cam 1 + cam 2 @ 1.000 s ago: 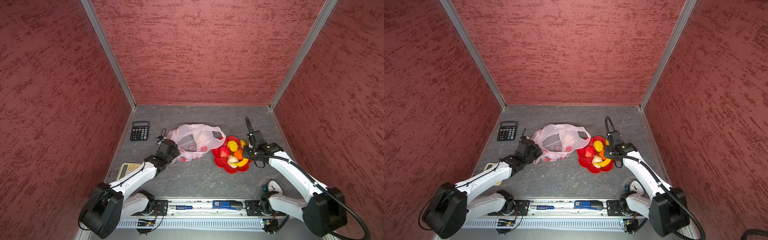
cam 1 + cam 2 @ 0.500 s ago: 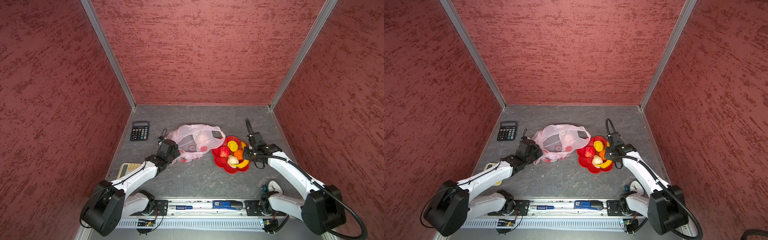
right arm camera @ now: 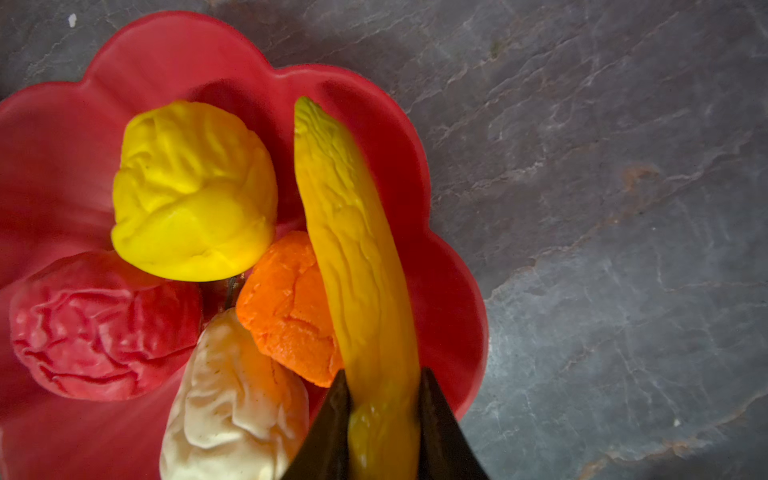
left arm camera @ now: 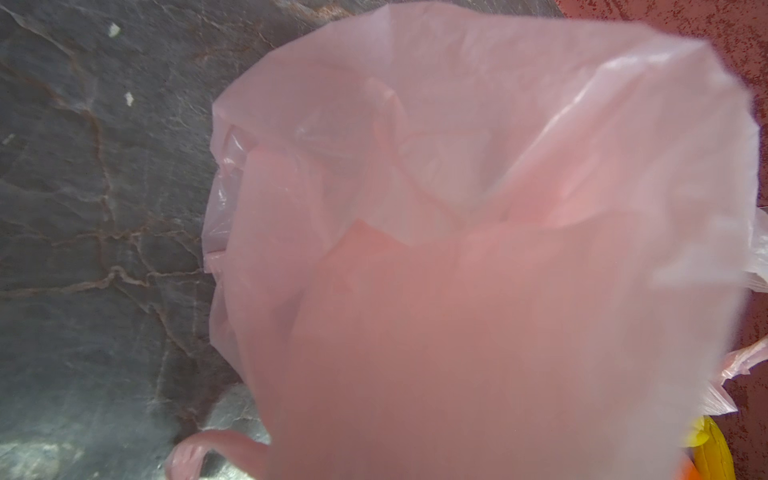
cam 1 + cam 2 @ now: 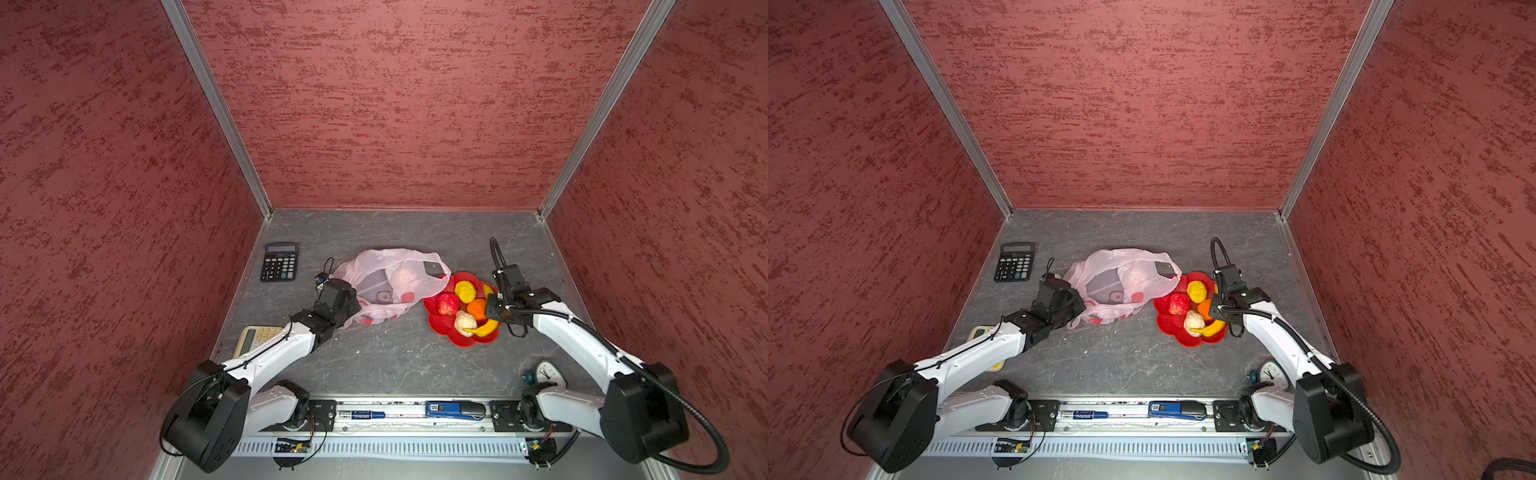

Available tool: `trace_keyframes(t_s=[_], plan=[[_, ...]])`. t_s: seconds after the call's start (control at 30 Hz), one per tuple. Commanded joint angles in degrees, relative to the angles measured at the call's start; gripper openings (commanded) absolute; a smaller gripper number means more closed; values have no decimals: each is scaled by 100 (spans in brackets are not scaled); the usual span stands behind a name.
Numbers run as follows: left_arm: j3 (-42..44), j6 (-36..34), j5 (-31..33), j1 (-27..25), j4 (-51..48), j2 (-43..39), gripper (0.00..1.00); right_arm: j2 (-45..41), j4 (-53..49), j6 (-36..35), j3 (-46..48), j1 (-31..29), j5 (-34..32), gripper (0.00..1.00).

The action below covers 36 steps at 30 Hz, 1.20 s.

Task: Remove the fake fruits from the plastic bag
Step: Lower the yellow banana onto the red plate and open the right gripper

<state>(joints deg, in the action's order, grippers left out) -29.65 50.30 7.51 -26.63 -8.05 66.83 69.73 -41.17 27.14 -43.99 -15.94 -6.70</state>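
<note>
- The plastic bag [image 5: 388, 280] lies crumpled on the grey worktop [image 5: 395, 361], near the middle, with its mouth open toward the red dish [image 5: 438, 328].
- A pale lump [image 5: 402, 275] shows through the thin pink film inside the bag.
- The left end effector [image 5: 351, 309] is closed tight at the bag's near corner. In the left wrist view the pink film fills almost the whole picture, so its fingers are hidden.
- The dish sits just beside the bag, and one bag handle touches its rim.
- In the dish are a yellow fruit [image 3: 193, 191], a red fruit [image 3: 99, 328], an orange [image 3: 291, 307] and a cream fruit [image 3: 232, 399], all packed close together.
- The right end effector [image 3: 383, 376] is clamped around the middle of the banana [image 3: 353, 249]. The banana stretches over the dish, next to the orange.
- Farther off, a black calculator [image 5: 279, 262] lies near the left wall and a cream calculator [image 5: 255, 338] peeks out under the left arm.
- A small clock [image 5: 548, 374] sits by the right arm's base.
</note>
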Motion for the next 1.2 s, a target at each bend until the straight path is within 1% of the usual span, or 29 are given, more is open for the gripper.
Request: trace_keyframes(t_s=[0.0,0.3,0.47,1.17], plan=[[32,-73,-39,35,38,-22,1,64,178,-15,116,30,-139,21],[44,-59,-80,43,69,49,1,74,249,-42,154,26,-139,24],[23,-58,-83,37,92,76,1,75,245,-44,145,30,-155,28],[32,-60,-74,36,99,67,1,113,245,-23,145,29,-196,35]])
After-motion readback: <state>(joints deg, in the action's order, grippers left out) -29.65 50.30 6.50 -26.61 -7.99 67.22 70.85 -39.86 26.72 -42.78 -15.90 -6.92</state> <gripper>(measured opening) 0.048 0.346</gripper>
